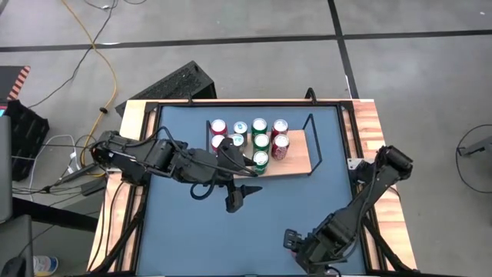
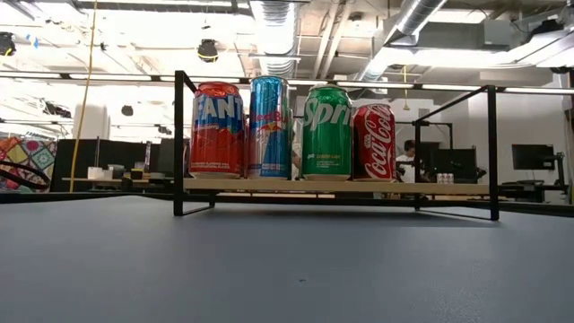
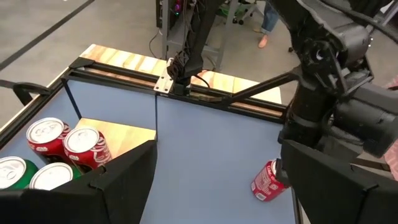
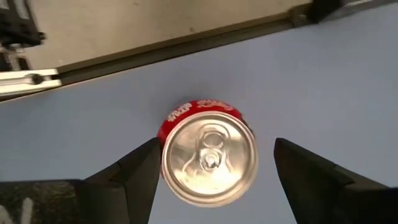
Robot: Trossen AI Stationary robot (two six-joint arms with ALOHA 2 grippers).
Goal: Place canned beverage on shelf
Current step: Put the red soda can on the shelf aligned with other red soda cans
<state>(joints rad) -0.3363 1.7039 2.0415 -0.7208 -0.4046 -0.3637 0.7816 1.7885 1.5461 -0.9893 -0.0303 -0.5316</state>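
Note:
A red cola can (image 4: pixel 210 158) stands upright on the blue table near its front right; the left wrist view shows the same can (image 3: pixel 267 180). My right gripper (image 4: pixel 216 144) hangs above it, pointing down and open, one finger to each side of the can's top, and I see no touch. The shelf (image 1: pixel 296 158) stands at the table's far side with several upright cans (image 1: pixel 250 138) on its left part. My left gripper (image 1: pixel 240 196) hovers open over the table's middle, just in front of the shelf, holding nothing.
In the low view the shelf's front row reads Fanta (image 2: pixel 217 130), Red Bull (image 2: pixel 270 126), Sprite (image 2: pixel 326 132) and Coca-Cola (image 2: pixel 374 142). The right part of the board (image 2: pixel 448 187) is bare. A black frame runs round the blue table top.

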